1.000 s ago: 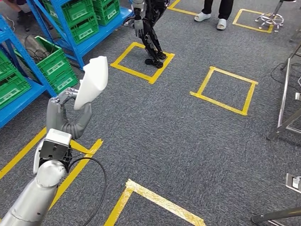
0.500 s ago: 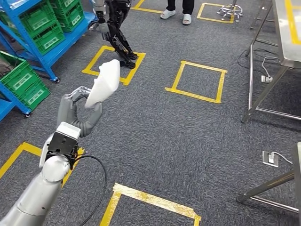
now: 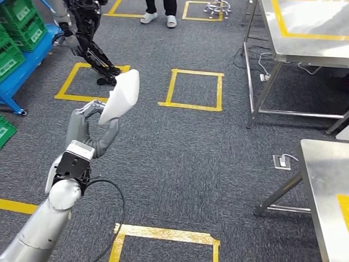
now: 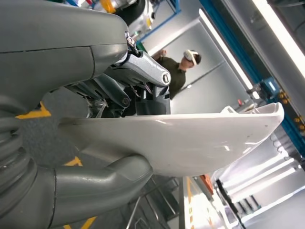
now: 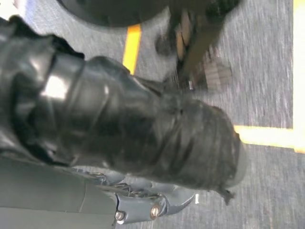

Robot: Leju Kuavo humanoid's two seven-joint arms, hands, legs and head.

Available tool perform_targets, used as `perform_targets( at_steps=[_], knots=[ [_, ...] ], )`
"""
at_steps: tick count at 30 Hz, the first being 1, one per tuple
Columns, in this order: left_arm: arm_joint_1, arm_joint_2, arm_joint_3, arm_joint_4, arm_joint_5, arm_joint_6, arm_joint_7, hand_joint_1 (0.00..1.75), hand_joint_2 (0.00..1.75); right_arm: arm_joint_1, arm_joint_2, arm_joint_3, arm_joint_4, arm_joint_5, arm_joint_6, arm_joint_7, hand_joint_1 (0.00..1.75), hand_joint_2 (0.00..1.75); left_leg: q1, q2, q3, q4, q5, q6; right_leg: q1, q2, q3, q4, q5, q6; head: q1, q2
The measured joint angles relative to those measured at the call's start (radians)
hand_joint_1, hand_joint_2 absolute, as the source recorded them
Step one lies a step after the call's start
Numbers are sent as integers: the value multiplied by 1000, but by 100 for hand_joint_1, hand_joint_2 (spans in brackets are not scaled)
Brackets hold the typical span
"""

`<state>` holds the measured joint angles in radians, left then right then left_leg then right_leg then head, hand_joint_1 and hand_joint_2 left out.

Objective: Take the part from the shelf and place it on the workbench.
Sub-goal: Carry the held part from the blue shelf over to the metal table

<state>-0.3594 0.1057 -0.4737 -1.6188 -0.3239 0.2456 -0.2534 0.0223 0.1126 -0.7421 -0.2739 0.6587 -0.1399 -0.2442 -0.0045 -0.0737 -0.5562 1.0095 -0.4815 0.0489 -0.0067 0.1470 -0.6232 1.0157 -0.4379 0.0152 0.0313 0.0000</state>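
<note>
Part (image 3: pixel 120 97) pinched at its narrow end in left hand (image 3: pixel 88 128): thumb pressed under, fingers clamped over the upper face, nothing else in the grasp. Rides raised ahead of the body, well above the grey carpet floor (image 3: pixel 176 158), free end tilted up and away from the wrist. Held that way most likely to keep the long shell off the arm's black cable (image 3: pixel 111 191) and off the robot's own legs, and to have its broad end leading when set down. Touches no surface; hangs well apart from the desk (image 3: pixel 325 164) at the lower right and from the farther desk (image 3: pixel 304 33) beyond it, with the blue shelf (image 3: pixel 24 60) and its green crates (image 3: pixel 20 22) off to the far left. Reads as mid-carry, placing not yet done.

Looks white, glossy and thin: a curved shell, wide with a rounded corner at the free end, tapering toward the grasp. Shows in the left wrist view as a long smooth blade with a small turned-up lip at the far tip (a few faint specks near it). Probably rigid, light plastic, and slippery enough to want a firm pinch.

Right hand (image 5: pixel 151 205) seen close and blurred, mostly black wrapped cover, with a little grey cover and some metal finger parts; cannot tell how far open, or whether anything sits in it.
</note>
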Motion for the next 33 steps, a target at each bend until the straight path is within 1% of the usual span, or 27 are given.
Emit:
perform_targets(
  at_steps=[1, 2, 3, 5, 6, 7, 8, 9, 10, 12, 13, 14, 16, 18, 20, 21, 22, 23, 24, 25, 26, 27, 28, 29, 31, 32, 33],
  knots=[
    [-2, -2, -1, 0, 0, -1, 0, 175, 175, 1, 0, -1, 0, 2, 0, 0, 0, 0, 2, 13, 4, -12, 1, -3, 0, -2, -7, 2, -1, 4, -2, 0],
    [-3, -4, -2, 1, -1, -1, 0, 175, 175, 3, 0, -3, 0, 3, 0, 0, 0, 0, 5, 26, 9, -23, 3, -5, 1, -22, -19, 16, -11, 8, 0, 0],
    [-3, -6, -2, 1, -1, -2, 0, 175, 175, 3, -1, -4, 0, 4, -1, 0, 0, 0, 8, 41, 13, -32, 7, -7, 1, -53, -38, 48, -30, 13, 2, 0],
    [-3, -7, -2, 3, -1, -3, -1, 175, 175, -1, -1, -6, 0, 6, -1, -2, 0, 0, 8, 70, 17, -37, 8, -6, -3, -119, -99, 166, -86, 24, 6, 0],
    [-2, -7, -2, 4, -1, -4, -1, 175, 175, -3, -1, -6, 0, 7, -1, -2, 0, 0, 8, 86, 17, -36, 7, -6, -6, -134, -129, 225, -107, 31, 6, 0],
    [0, -7, -2, 5, -1, -5, -1, 175, 175, -3, -1, -7, 0, 9, 0, -3, 0, 0, 7, 102, 18, -36, 5, -7, -9, -141, -146, 260, -114, 36, 5, 0],
    [0, -7, -3, 5, -1, -5, -1, 175, 175, -3, -1, -7, 0, 11, 0, -4, 0, 0, 7, 117, 19, -35, 3, -9, -11, -146, -144, 259, -103, 40, 6, 0],
    [1, -7, -3, 6, -1, -5, -1, 175, 175, -2, -1, -8, 0, 13, 0, -5, 0, 0, 7, 130, 21, -35, 0, -12, -13, -153, -119, 217, -77, 42, 6, 0],
    [1, -7, -3, 6, -1, -6, -1, 175, 175, -1, -2, -10, 0, 15, 0, -6, 0, 0, 7, 142, 24, -33, -4, -16, -13, -166, -78, 147, -45, 43, 6, 0],
    [0, -7, -3, 6, -1, -6, -1, 175, 175, -3, -2, -13, 0, 17, 0, -7, 0, 0, 3, 162, 29, -29, -12, -27, -7, -204, -5, 26, -11, 33, 5, 0],
    [0, -8, -3, 6, -1, -6, -1, 175, 175, -4, -2, -14, 0, 17, 1, -7, 0, 0, 0, 171, 30, -26, -15, -32, -4, -213, 11, -1, -8, 26, 3, 0],
    [-1, -8, -3, 6, -1, -7, -1, 175, 175, -4, -2, -14, 0, 18, 1, -8, 0, 0, -2, 180, 32, -25, -18, -37, -1, -212, 14, -5, -12, 18, 2, 0],
    [-1, -9, -4, 6, -1, -7, -1, 175, 175, -2, -2, -17, 0, 18, 1, -8, 0, 0, 0, 190, 36, -23, -26, -46, -3, -188, 13, -6, -10, 6, 1, 0],
    [-1, -9, -3, 6, -1, -7, -2, 175, 175, -1, -3, -21, 0, 18, 0, -8, 0, 0, 6, 152, 23, 21, -61, -55, -6, -168, 15, -10, -7, -5, -1, 0],
    [1, -6, -3, 6, -1, -7, -2, 175, 175, -3, -3, -24, 0, 18, 0, -8, 0, 0, 11, 99, -32, 148, -129, -59, -7, -145, 16, -11, -5, -12, -4, 0],
    [3, -5, -3, 7, -1, -7, -2, 175, 175, -4, -3, -24, 0, 18, 0, -8, 0, 0, 11, 87, -65, 220, -157, -59, -7, -132, 15, -11, -5, -14, -4, 0],
    [5, -5, -3, 8, -1, -7, -2, 175, 175, -4, -3, -25, 0, 18, 0, -8, 0, 0, 12, 83, -90, 270, -170, -59, -6, -118, 15, -10, -5, -15, -4, 0],
    [7, -4, -3, 9, -1, -7, -2, 175, 175, -4, -3, -25, 0, 18, 1, -8, 0, 0, 12, 81, -100, 283, -160, -59, -6, -103, 16, -9, -5, -15, -4, 0],
    [7, -4, -3, 10, 0, -7, -2, 175, 175, -3, -3, -25, 0, 19, 1, -8, 0, 0, 13, 78, -90, 254, -131, -57, -6, -88, 16, -7, -5, -14, -4, 0],
    [7, -4, -3, 10, 0, -7, -2, 175, 175, -3, -3, -26, 0, 20, 1, -8, 0, 0, 14, 70, -67, 194, -90, -55, -6, -74, 16, -4, -6, -13, -5, 0],
    [6, -4, -2, 10, 0, -7, -2, 175, 175, -2, -2, -26, 0, 22, 1, -8, 0, 0, 17, 48, -39, 127, -54, -53, -7, -61, 15, -2, -6, -11, -4, 0],
    [6, -3, -2, 10, 1, -7, -2, 175, 175, -3, -2, -27, 0, 23, 1, -9, 0, 0, 20, 25, -15, 67, -30, -51, -7, -47, 11, 2, -6, -7, -4, 0],
    [6, -2, -2, 10, 1, -7, -2, 175, 175, -4, -2, -28, 0, 24, 1, -9, 0, 0, 22, 7, -1, 29, -20, -50, -8, -35, 5, 4, -3, 0, -4, 0],
    [6, -2, -2, 10, 2, -6, -3, 175, 175, -4, -2, -28, 0, 25, 1, -9, 0, 0, 22, -3, 3, 14, -21, -48, -9, -24, -1, 5, 0, 7, -4, 0],
    [6, -3, -2, 10, 2, -6, -4, 175, 175, 0, -2, -30, 0, 27, 0, -9, 0, 0, 20, 14, 2, 6, -18, -40, -14, -7, -13, 2, 6, 21, -4, 0],
    [5, -4, -2, 10, 2, -6, -4, 175, 175, 3, -3, -31, 0, 28, 0, -9, 0, 0, 20, 26, 3, 2, -15, -33, -13, -19, -20, 9, 0, 24, -3, 0],
    [5, -5, -2, 10, 3, -5, -5, 175, 175, 5, -3, -31, 0, 30, 0, -9, 0, 0, 20, 39, 4, -2, -11, -26, -12, -44, -34, 32, -16, 26, 0, 0]
  ],
)
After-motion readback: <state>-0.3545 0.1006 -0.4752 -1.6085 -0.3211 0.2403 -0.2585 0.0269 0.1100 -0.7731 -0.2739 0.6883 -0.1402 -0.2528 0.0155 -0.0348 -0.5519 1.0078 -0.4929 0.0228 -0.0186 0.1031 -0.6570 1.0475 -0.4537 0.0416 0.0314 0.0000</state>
